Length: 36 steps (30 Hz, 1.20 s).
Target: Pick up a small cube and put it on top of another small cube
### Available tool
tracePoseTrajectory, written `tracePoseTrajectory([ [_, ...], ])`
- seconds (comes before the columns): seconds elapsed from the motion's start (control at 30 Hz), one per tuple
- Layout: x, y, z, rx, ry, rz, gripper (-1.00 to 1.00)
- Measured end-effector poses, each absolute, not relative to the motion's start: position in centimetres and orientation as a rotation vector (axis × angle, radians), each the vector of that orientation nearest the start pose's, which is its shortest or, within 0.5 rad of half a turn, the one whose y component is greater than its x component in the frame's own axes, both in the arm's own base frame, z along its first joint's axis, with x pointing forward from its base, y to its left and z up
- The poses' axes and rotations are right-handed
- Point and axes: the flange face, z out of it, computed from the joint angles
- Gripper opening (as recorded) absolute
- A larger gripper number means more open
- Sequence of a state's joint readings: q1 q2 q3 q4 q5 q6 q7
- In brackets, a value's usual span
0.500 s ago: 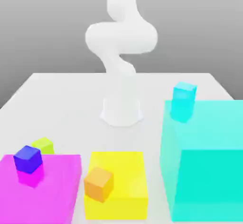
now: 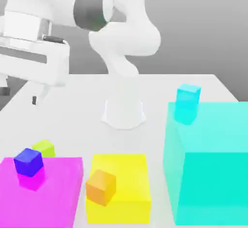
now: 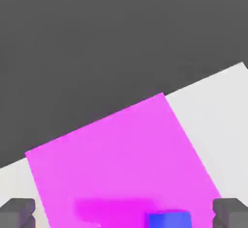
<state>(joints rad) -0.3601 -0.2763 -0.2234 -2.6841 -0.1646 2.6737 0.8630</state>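
Fingers (image 3: 17,211) of the white two-finger gripper (image 2: 19,95) spread wide apart, with nothing between them, high above the white table (image 2: 72,89) at the exterior view's left. In the hand view, looking down on the flat magenta block (image 3: 121,154) and on the small dark blue cube (image 3: 168,219) standing on it. Small plain lime cube (image 2: 44,147) resting on the table just behind the magenta block, near the blue cube and partly hidden by the block's far edge. Probably the approach to the pick, with no contact yet. To do it well: bring the hand over the lime cube first, not over the blue one; line the open fingers with two opposite faces of the cube; descend straight, with care that the finger nearer the magenta block does not strike its edge; close only when both pads are level with the cube's middle. Small orange cube (image 2: 100,187) on the yellow block (image 2: 123,171) and small cyan cube (image 2: 188,98) on the large teal block (image 2: 213,174) well apart, no obstacle here.
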Motion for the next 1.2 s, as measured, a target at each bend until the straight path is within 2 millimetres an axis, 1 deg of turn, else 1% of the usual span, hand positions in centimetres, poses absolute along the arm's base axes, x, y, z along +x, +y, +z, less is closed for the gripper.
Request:
tracePoseTrajectory([
  [0.07,33.4,-24.3,30.8,-2.427,1.976,-0.32,0.0],
  [0.13,30.6,-25.5,27.2,-2.379,2.053,-0.225,0.0],
  [0.23,26.0,-26.3,22.2,-2.286,2.161,-0.082,0.0],
  [0.27,24.5,-26.5,20.7,-2.248,2.196,-0.041,0.0],
  [0.3,23.4,-26.9,19.6,-2.217,2.225,-0.02,0.0],
  [0.5,23.4,-26.3,14.2,-2.232,2.212,-0.001,0.0],
  [0.53,23.4,-26.3,13.4,-2.233,2.212,-0.001,-1.0],
  [0.7,23.4,-26.3,13.4,-2.233,2.212,0.001,-1.0],
  [0.73,23.4,-26.2,13.0,-2.233,2.211,0.001,-1.0],
  [0.8,23.4,-26.3,13.8,-2.231,2.211,0.0,-1.0],
  [1.0,23.3,-26.3,18.6,-2.226,2.215,0.0,-1.0],
  [1.03,23.6,-27.1,19.7,-2.232,2.215,-0.03,-1.0],
  [1.1,24.7,-29.0,21.9,-2.249,2.214,-0.09,-1.0],
  [1.2,28.1,-30.8,25.6,-2.322,2.161,-0.17,-1.0],
])
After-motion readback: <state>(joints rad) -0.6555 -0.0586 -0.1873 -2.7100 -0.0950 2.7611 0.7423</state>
